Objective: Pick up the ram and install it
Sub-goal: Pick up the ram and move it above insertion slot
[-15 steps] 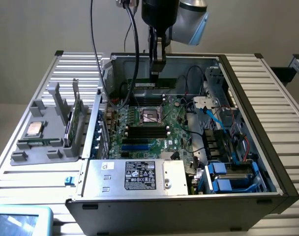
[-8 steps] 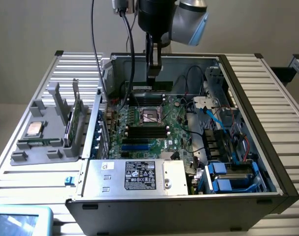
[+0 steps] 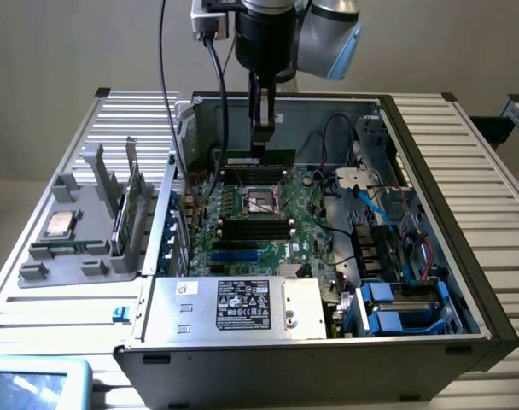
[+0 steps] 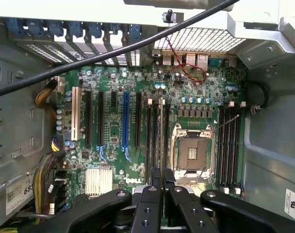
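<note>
One ram (image 3: 281, 159) is hanging in the hand (image 3: 261, 147), which is clamping tight on it, upper middle of the exterior view, just above the socket (image 3: 261, 202). To my eye, any tilt against the slots (image 4: 152, 136) is risking a jam, bent contacts, or the stick slipping sideways.

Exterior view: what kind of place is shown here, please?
Probably a robotics lab bench for computer assembly. An open desktop computer case with its motherboard lies on a ribbed metal table, a grey parts fixture stands beside it, and a robot arm's gripper reaches into the case.
</note>
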Robot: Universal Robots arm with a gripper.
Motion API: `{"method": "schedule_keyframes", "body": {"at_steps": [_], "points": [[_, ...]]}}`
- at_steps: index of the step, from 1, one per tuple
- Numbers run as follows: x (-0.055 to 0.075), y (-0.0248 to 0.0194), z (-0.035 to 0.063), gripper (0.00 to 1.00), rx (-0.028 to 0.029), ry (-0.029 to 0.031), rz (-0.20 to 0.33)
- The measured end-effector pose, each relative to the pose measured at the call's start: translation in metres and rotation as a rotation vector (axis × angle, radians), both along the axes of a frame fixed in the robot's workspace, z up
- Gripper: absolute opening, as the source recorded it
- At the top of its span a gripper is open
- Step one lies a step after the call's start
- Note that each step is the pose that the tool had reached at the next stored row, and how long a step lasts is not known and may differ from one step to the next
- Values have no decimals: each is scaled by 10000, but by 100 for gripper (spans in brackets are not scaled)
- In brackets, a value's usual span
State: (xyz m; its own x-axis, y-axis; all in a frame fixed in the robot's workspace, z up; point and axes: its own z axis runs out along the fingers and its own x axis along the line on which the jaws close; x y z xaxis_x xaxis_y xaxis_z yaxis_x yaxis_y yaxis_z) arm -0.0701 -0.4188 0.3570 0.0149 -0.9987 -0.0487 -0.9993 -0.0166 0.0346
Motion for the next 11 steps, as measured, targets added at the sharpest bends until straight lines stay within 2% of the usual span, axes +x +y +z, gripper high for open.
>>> {"method": "schedule_keyframes", "body": {"at_steps": [3, 8, 11], "points": [[0, 2, -55, 11, 1, 0, -33], [1, 2, -145, 11, 0, 0, -509], [1, 3, -155, 11, -1, 1, -547]]}}
